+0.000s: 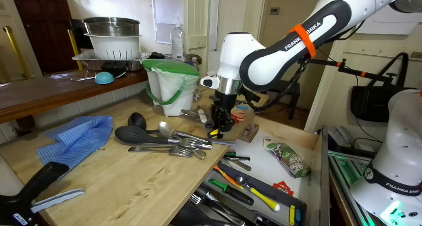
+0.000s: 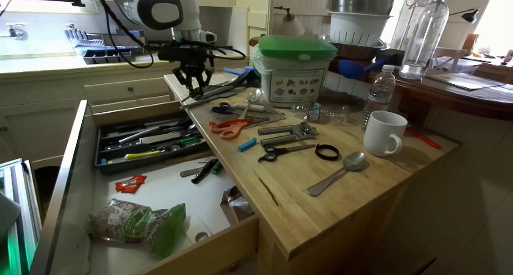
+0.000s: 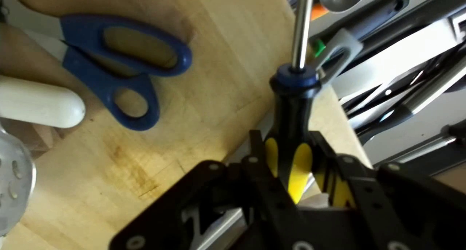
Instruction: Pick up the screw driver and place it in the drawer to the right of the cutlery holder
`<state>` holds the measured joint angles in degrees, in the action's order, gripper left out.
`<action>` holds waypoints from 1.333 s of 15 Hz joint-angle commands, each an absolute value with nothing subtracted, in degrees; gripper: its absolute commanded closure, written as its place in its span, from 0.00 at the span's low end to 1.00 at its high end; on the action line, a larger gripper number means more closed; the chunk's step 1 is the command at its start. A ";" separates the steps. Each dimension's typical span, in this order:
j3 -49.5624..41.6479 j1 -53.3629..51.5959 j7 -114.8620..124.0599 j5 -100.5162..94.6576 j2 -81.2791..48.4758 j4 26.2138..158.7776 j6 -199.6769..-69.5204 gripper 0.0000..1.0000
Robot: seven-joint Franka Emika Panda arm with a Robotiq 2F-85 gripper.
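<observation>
My gripper is shut on the yellow and black handle of the screw driver; its metal shaft points away past the fingertips. In an exterior view, the gripper holds the screw driver just above the counter edge, near the pile of utensils. The gripper also shows in an exterior view, where the screw driver cannot be made out. The open drawer lies beside and below the counter; it also shows in an exterior view. The dark cutlery holder sits inside it, full of utensils.
Spoons and forks lie on the wooden counter. A white bin with a green lid stands behind. Blue-handled scissors lie near the gripper. The drawer also holds a food bag, red packets and small tools.
</observation>
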<state>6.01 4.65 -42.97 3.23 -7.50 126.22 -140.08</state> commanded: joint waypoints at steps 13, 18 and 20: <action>5.63 -3.65 -30.91 -11.96 2.68 150.26 -158.67 0.91; 5.54 -3.17 -17.32 -25.34 3.33 153.24 -162.93 0.91; 5.84 -2.21 -12.48 -30.71 3.80 154.43 -164.35 0.91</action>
